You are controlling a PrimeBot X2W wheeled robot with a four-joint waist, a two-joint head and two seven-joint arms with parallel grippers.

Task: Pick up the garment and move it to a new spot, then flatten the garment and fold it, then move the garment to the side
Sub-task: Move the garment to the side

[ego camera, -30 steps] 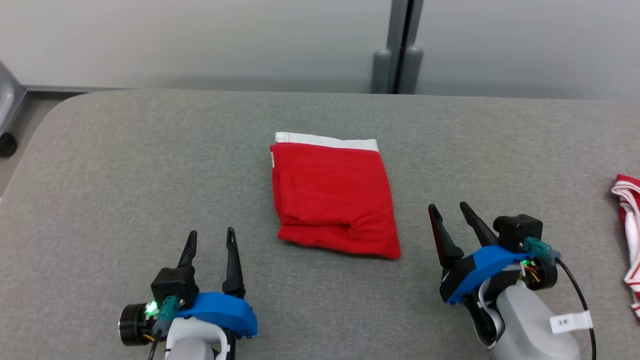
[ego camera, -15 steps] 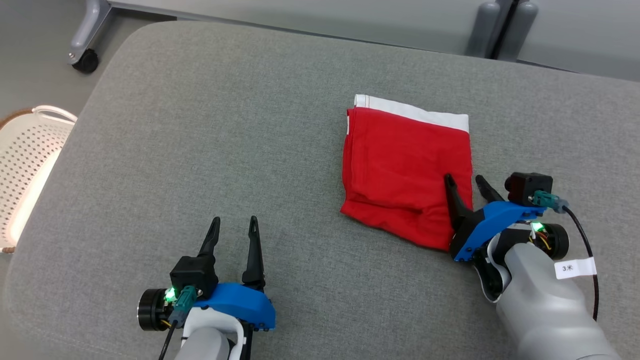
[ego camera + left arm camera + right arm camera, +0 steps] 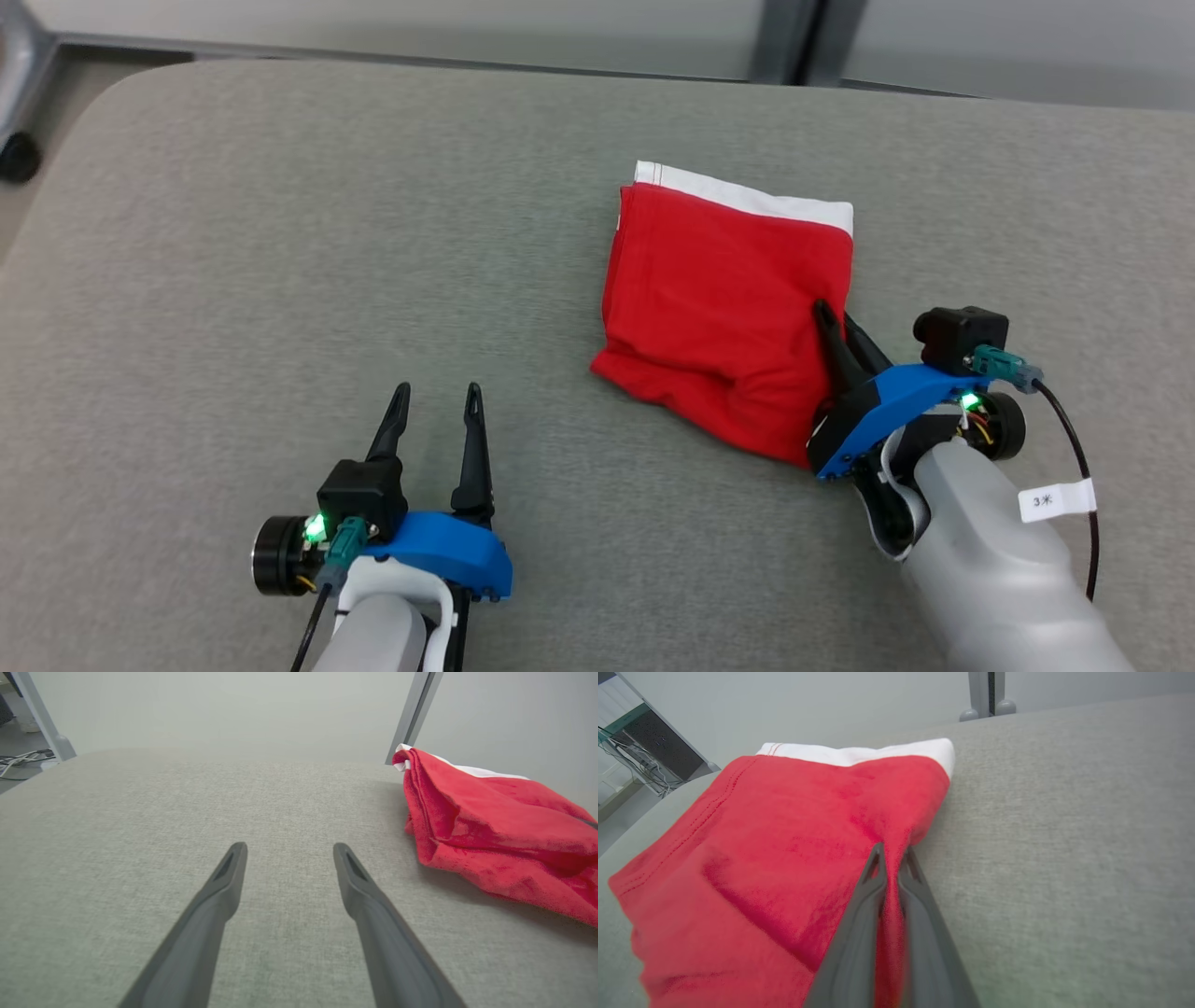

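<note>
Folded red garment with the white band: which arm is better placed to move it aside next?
Right. The right gripper is shut on the edge of the folded red garment; the open left gripper sits over the grey fabric-covered table, apart from it.

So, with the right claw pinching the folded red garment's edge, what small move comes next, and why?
Probably raise the right claw slightly: it is shut on the right edge of the red garment, which lies folded on the grey surface, so a lift should free it for carrying aside.
</note>
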